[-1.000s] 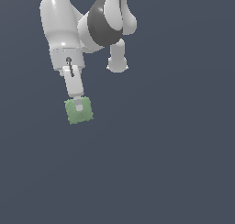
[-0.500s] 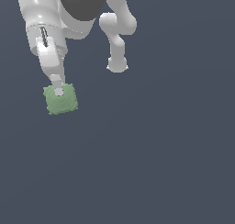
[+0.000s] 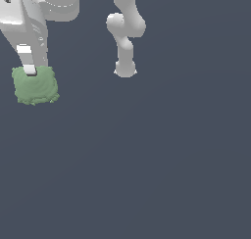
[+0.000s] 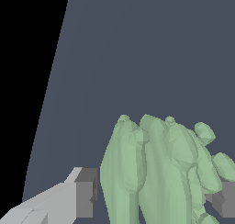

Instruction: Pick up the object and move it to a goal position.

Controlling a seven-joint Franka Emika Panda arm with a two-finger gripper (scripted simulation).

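The white robot arm (image 3: 39, 8) hangs in from the top of the exterior view's left, its gripper (image 4: 151, 198) pointing down with grey finger pads (image 4: 85, 193) pressed on both sides of the lumpy pale green block (image 3: 34, 85).

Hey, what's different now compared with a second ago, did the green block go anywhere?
The end effector has carried the pale green lumpy block toward the exterior view's left, and both now look larger there, so probably nearer the camera. The wrist view shows the block between the two grey fingers, gripped as before. The plain dark grey ground looks unchanged.
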